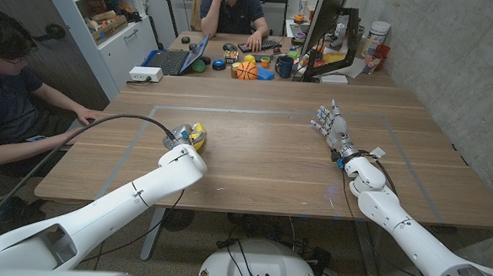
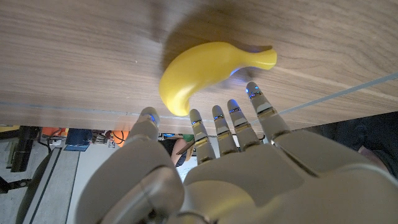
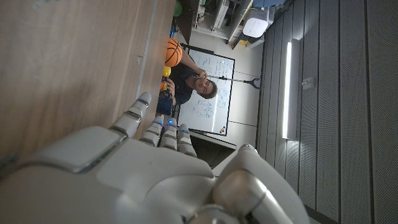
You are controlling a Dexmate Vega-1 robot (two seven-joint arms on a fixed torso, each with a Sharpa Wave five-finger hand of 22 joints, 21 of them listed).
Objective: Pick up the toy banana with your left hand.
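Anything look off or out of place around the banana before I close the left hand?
Nothing stands out. The toy banana lies intact on the bare wooden table, just beyond the left hand, whose fingers are spread and not yet on it. The right hand waits apart, holding nothing.

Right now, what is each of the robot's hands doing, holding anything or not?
Left hand: open, fingers spread right by the toy banana, not gripping it.
Right hand: open, holding nothing, fingers apart above the table.

No text, label or number is readable; the whiteboard (image 3: 208, 93) behind the person carries writing (too small to read).
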